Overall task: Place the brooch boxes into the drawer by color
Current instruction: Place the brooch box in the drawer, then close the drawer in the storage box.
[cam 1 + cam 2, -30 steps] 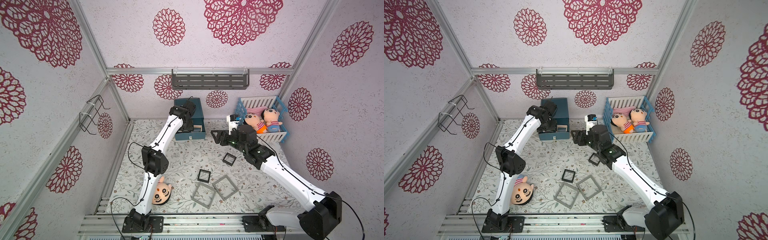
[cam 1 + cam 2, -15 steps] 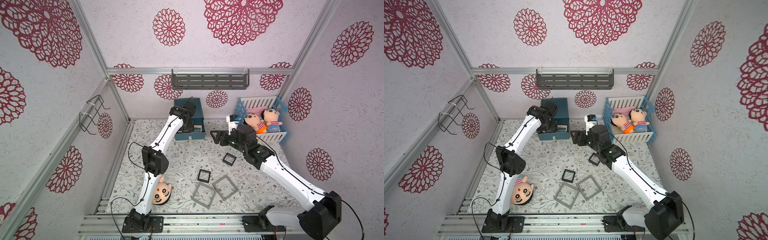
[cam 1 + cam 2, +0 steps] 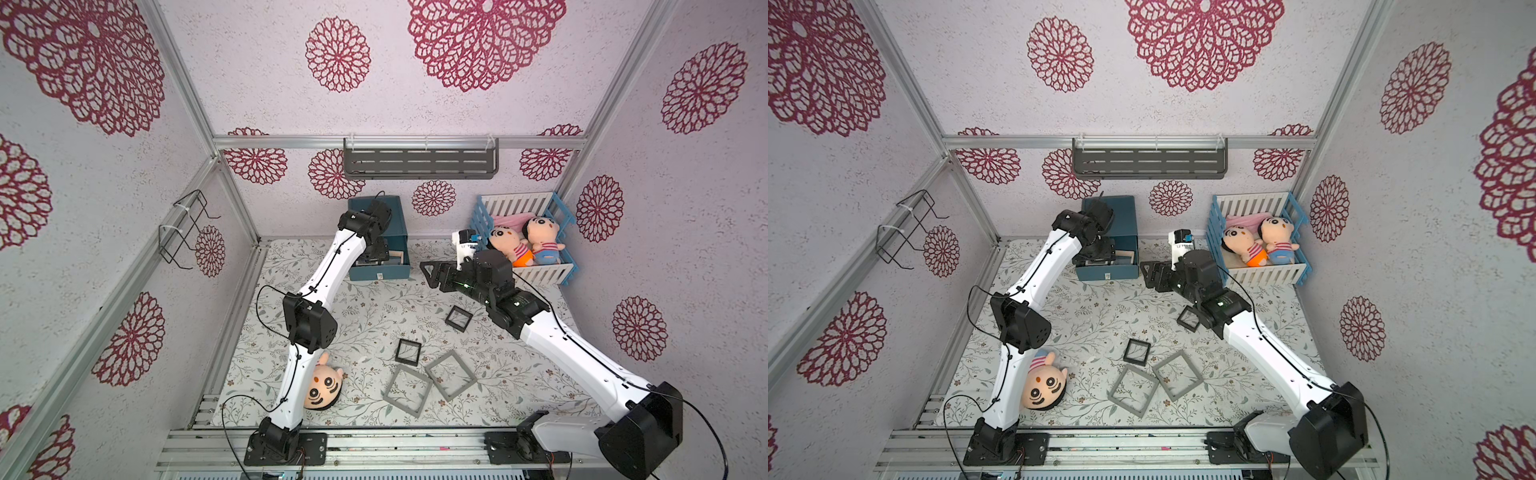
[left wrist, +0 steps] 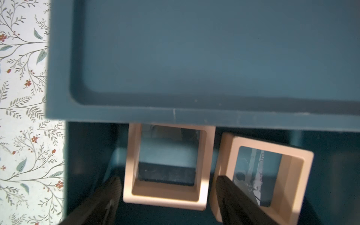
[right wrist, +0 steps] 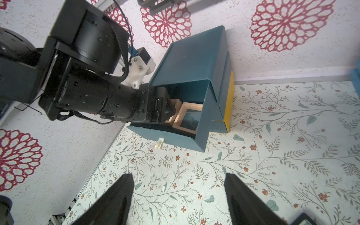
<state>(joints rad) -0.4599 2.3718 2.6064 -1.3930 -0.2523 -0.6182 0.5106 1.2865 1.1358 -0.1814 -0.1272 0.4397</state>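
1. The left pincer (image 4: pixel 167 179) reaches into the open drawer (image 5: pixel 181 141). Its jaws are spread either side of a beige box (image 4: pixel 165 199), which seems released. A second beige box (image 4: pixel 292 175) leans just beside it, so beige shares one drawer.
2. The right pincer (image 5: pixel 179 175) hangs spread and empty in front of the drawer, likely so as not to crowd the left arm.
3. Two black boxes (image 3: pixel 459 318) and two grey boxes (image 3: pixel 405 390) lie on the surface (image 3: pixel 374 307), lower centre in both top views.
4. No writing is legible.
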